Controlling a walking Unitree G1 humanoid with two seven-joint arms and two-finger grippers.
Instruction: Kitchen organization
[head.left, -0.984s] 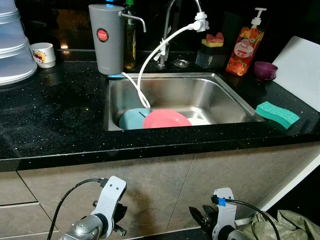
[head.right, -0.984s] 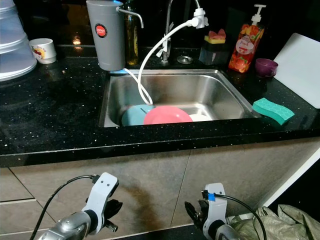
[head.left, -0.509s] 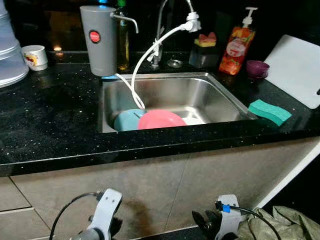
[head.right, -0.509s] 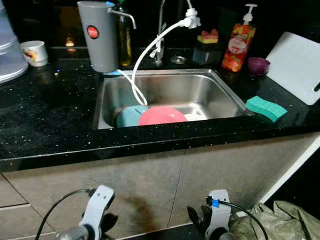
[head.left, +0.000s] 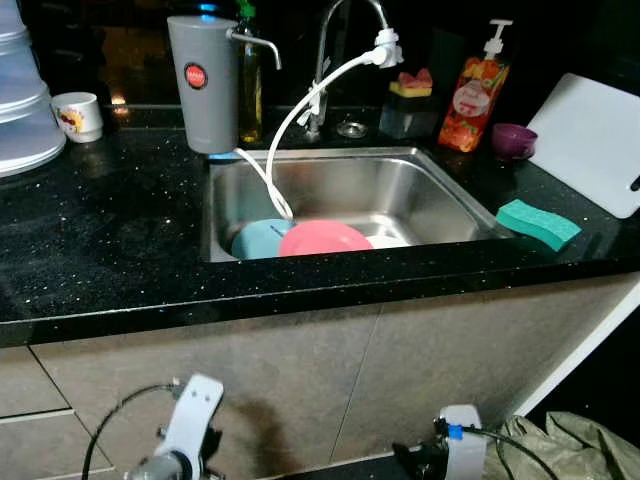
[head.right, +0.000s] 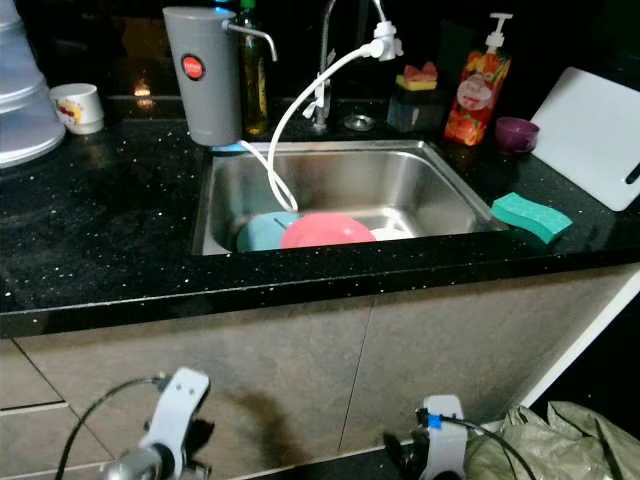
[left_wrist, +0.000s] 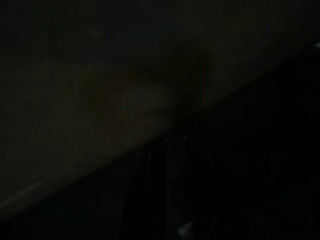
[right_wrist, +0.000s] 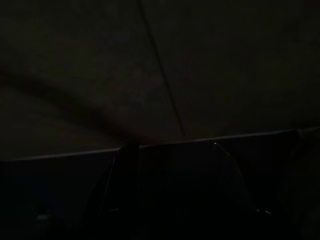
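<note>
Sink (head.left: 440, 185) sits sunk in the black speckled desk (head.left: 100, 250) with a pink plate (head.left: 325, 239) and a blue plate (head.left: 257, 238) lying at its near end, the pink one overlapping the blue, and a white hose (head.left: 300, 110) looping down to them from the tap. Green sponge (head.left: 538, 223) rests on the desk just right of the sink, soap bottle (head.left: 474, 90) and grey dispenser (head.left: 204, 82) stand at the back. Both arms hang low by the cabinet front, left tool (head.left: 185, 455) and right tool (head.left: 425, 460) down there in shadow, and honestly I can't tell if either is open or closed.

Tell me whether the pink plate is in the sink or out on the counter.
In the sink: the pink plate lies in the basin beside a blue plate, below the black counter.
</note>
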